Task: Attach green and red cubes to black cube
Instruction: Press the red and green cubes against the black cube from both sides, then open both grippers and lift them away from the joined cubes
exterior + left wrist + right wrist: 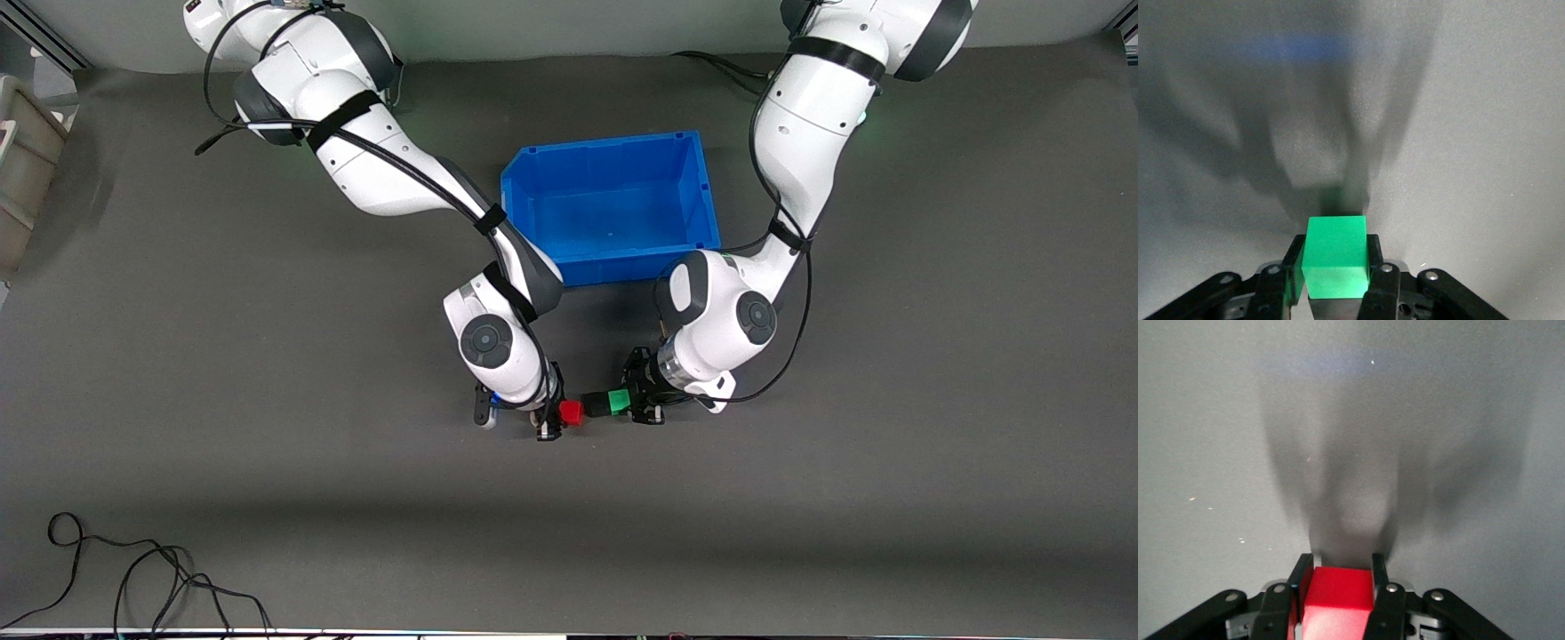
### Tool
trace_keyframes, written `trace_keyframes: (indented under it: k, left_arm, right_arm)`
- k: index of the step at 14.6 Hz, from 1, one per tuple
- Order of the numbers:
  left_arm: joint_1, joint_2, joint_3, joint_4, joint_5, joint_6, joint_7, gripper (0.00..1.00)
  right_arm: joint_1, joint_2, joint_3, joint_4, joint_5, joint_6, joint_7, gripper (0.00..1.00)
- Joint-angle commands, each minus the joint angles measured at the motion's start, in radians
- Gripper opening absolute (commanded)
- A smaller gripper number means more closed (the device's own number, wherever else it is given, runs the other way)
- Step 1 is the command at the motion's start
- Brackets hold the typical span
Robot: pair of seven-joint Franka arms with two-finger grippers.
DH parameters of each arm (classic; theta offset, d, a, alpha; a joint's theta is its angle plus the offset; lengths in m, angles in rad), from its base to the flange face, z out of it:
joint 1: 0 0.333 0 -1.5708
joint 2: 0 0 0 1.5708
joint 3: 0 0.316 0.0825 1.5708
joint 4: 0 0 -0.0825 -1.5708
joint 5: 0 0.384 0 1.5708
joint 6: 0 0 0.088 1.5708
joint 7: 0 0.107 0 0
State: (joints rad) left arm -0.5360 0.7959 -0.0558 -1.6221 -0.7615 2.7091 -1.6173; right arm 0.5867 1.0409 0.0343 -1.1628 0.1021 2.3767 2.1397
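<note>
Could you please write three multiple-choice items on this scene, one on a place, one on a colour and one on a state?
1. Where does the open blue plastic bin stand relative to the two hands?
A. Farther from the front camera than they are
B. Nearer to the front camera than they are
C. On the beige box

2. Which colour is the small solid cube in the left hand?
A. Red
B. Green
C. Yellow

3. What is the state of the right hand?
A. Open, holding nothing
B. Shut on a cable
C. Shut on the small red cube

Answers:
1 A, since the bin lies higher in the front view than both hands.
2 B, since the small green cube sits between that hand's fingers in the left wrist view.
3 C, since the right wrist view shows the red cube clamped between its fingers.
</note>
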Motion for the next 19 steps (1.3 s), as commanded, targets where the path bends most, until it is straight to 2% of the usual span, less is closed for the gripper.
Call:
trace_keyframes:
  k: [1, 2, 3, 6, 7, 9, 10, 11, 14, 19]
  left_arm:
    - [-0.016, 0.023, 0.010, 0.033, -0.007, 0.011, -0.019, 0.32]
    - [-0.016, 0.023, 0.010, 0.033, -0.007, 0.012, -0.019, 0.42]
    - [-0.016, 0.023, 0.010, 0.033, -0.002, 0.012, -0.019, 0.58]
    - [-0.016, 0.023, 0.010, 0.034, 0.004, 0.011, -0.013, 0.94]
    - [-0.016, 0.022, 0.010, 0.034, 0.005, 0.011, -0.009, 1.00]
    - [-0.009, 0.011, 0.011, 0.033, 0.007, 0.005, -0.006, 1.00]
    - [-0.002, 0.009, 0.017, 0.033, 0.011, -0.006, -0.003, 1.00]
    - [0.005, 0.003, 0.021, 0.028, 0.022, -0.011, 0.008, 1.00]
    - [0.080, -0.033, 0.021, 0.021, 0.036, -0.099, 0.068, 1.00]
    - [0.293, -0.162, 0.022, -0.030, 0.068, -0.403, 0.308, 1.00]
  right_arm:
    - [0.015, 0.021, -0.004, 0.032, -0.019, -0.007, -0.004, 0.00]
    - [0.015, 0.021, -0.004, 0.034, -0.018, -0.007, -0.004, 0.00]
    - [0.015, 0.021, -0.004, 0.034, -0.019, -0.007, -0.004, 0.00]
    - [0.015, 0.021, -0.004, 0.031, -0.041, -0.007, -0.006, 0.00]
    - [0.015, 0.021, -0.002, 0.031, -0.045, -0.008, -0.006, 0.00]
    - [0.009, 0.021, -0.002, 0.032, -0.041, -0.008, -0.004, 0.00]
    - [0.004, 0.021, -0.001, 0.034, -0.039, -0.008, -0.006, 0.29]
    - [0.011, 0.019, -0.002, 0.034, -0.048, -0.007, -0.011, 0.99]
    - [0.012, 0.008, -0.002, 0.035, -0.055, -0.008, -0.047, 1.00]
    - [-0.013, -0.051, -0.002, 0.046, -0.050, -0.055, -0.087, 1.00]
